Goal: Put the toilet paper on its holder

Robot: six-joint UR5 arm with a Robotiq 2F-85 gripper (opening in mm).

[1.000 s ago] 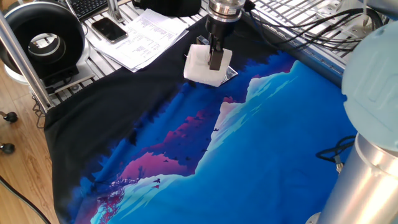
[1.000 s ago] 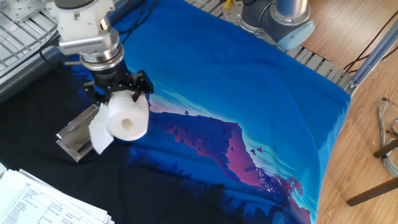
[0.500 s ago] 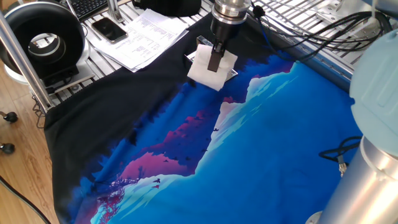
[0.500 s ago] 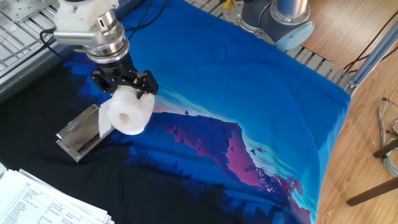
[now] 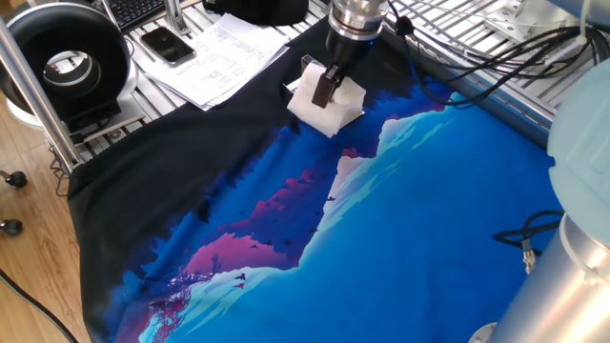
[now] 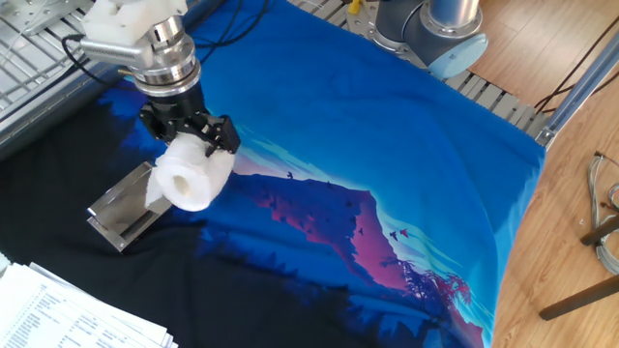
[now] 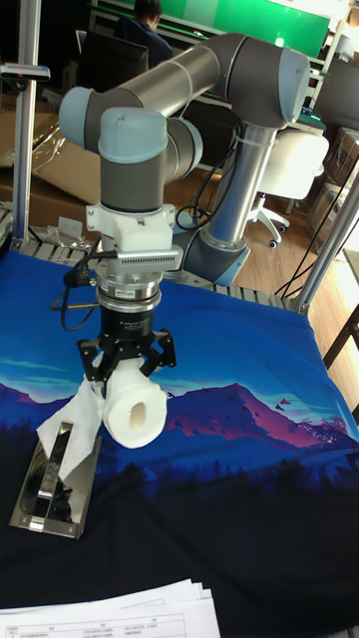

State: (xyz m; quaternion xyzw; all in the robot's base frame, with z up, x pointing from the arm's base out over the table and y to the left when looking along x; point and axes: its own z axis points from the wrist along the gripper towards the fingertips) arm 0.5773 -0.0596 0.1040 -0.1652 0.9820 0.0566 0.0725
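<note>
My gripper (image 6: pixel 190 145) (image 5: pixel 326 88) (image 7: pixel 128 371) is shut on the toilet paper (image 6: pixel 189 177) (image 5: pixel 327 106) (image 7: pixel 134 411), a white roll held tilted just above the cloth with its hollow centre facing outward. A loose tail of tissue (image 7: pixel 72 417) hangs from the roll toward the holder. The holder (image 6: pixel 121 206) (image 7: pixel 55 480) is a shiny silver plate lying flat on the black part of the cloth, right beside and partly under the roll. In one fixed view only a sliver of the holder (image 5: pixel 307 65) shows behind the roll.
A blue and black printed cloth (image 6: pixel 387 164) covers the table. Printed paper sheets (image 5: pixel 214 57) (image 6: pixel 58 309), a phone (image 5: pixel 168 43) and a large black round device (image 5: pixel 67 59) lie off the cloth's edge. Cables (image 5: pixel 477 38) run behind the arm.
The gripper has tilted and shifted slightly with the roll, keeping the roll at about the same height. The grip has not changed.
</note>
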